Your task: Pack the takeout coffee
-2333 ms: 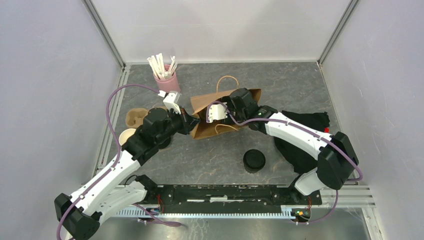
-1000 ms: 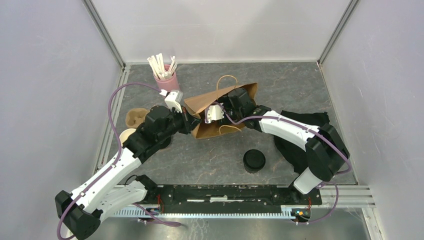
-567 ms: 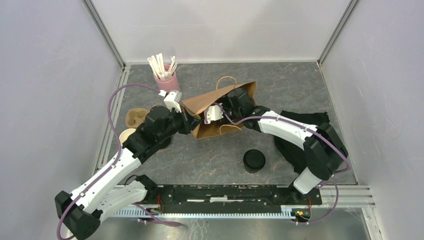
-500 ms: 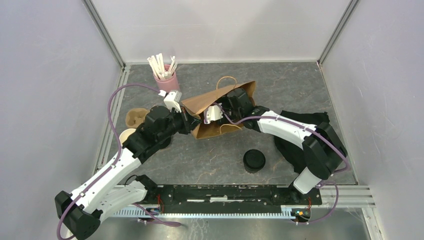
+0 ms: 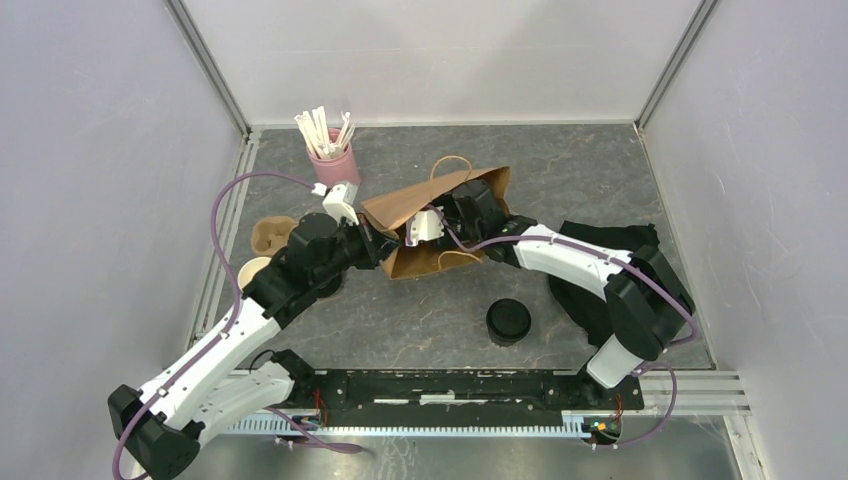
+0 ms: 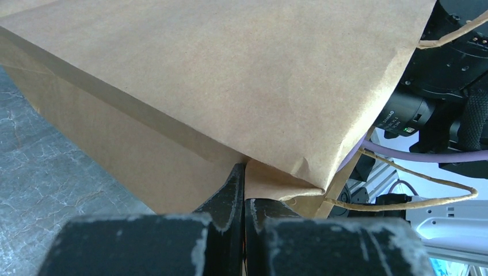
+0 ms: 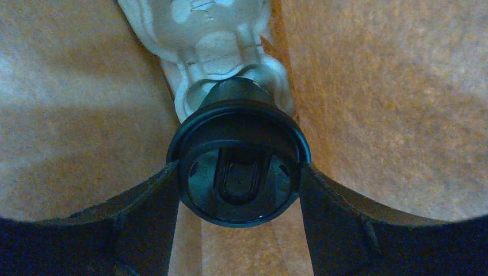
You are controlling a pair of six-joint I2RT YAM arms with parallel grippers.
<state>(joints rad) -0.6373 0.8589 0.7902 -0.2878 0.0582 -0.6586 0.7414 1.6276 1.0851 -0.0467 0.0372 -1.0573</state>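
A brown paper bag [image 5: 440, 205] stands upright mid-table. My left gripper [image 6: 244, 172] is shut on a folded edge of the bag [image 6: 230, 75] near its mouth. The right gripper [image 7: 239, 187] reaches inside the bag. Its two fingers [image 7: 144, 213] press on either side of the black lid of a takeout coffee cup [image 7: 239, 169], between the brown walls. In the top view that gripper's fingertips and the cup are hidden by the bag. A second lidded takeout coffee [image 5: 508, 322] stands on the table in front of the bag.
A pink cup of white sticks [image 5: 330, 150] stands at the back left. A brown cup carrier [image 5: 268, 236] and an open cream-rimmed cup [image 5: 252, 270] sit under the left arm. Black cloth [image 5: 615, 250] lies at the right. A pale moulded shape [image 7: 213, 34] shows deeper in the bag.
My right arm has pushed a little further left into the bag. The left gripper has stayed in place at the bag edge, but the bag's upper side has moved.
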